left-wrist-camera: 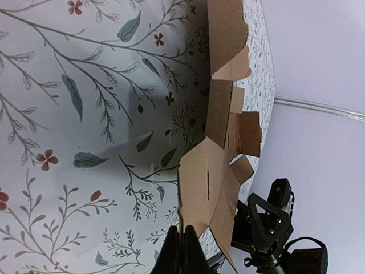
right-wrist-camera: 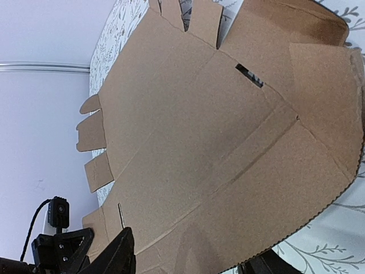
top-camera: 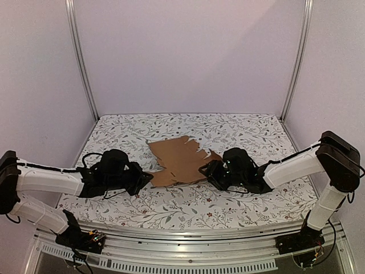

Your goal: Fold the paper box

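The paper box [top-camera: 179,160] is a flat brown die-cut cardboard sheet with flaps and slits, lying mid-table on the floral cloth. My left gripper [top-camera: 145,178] is at its near-left corner. In the left wrist view the gripper [left-wrist-camera: 185,231] is shut, pinching the corner of the sheet [left-wrist-camera: 205,182], which lifts slightly there. My right gripper [top-camera: 204,169] is at the sheet's right edge. In the right wrist view its jaws [right-wrist-camera: 191,260] stand wide apart, one finger [right-wrist-camera: 114,251] over the cardboard [right-wrist-camera: 217,125] and the other [right-wrist-camera: 268,265] beyond its serrated edge.
The floral cloth [top-camera: 239,200] covers the table, with metal frame posts [top-camera: 82,63] at the back corners and white walls around. The right gripper [left-wrist-camera: 271,220] shows beyond the sheet in the left wrist view, the left gripper [right-wrist-camera: 60,245] in the right wrist view.
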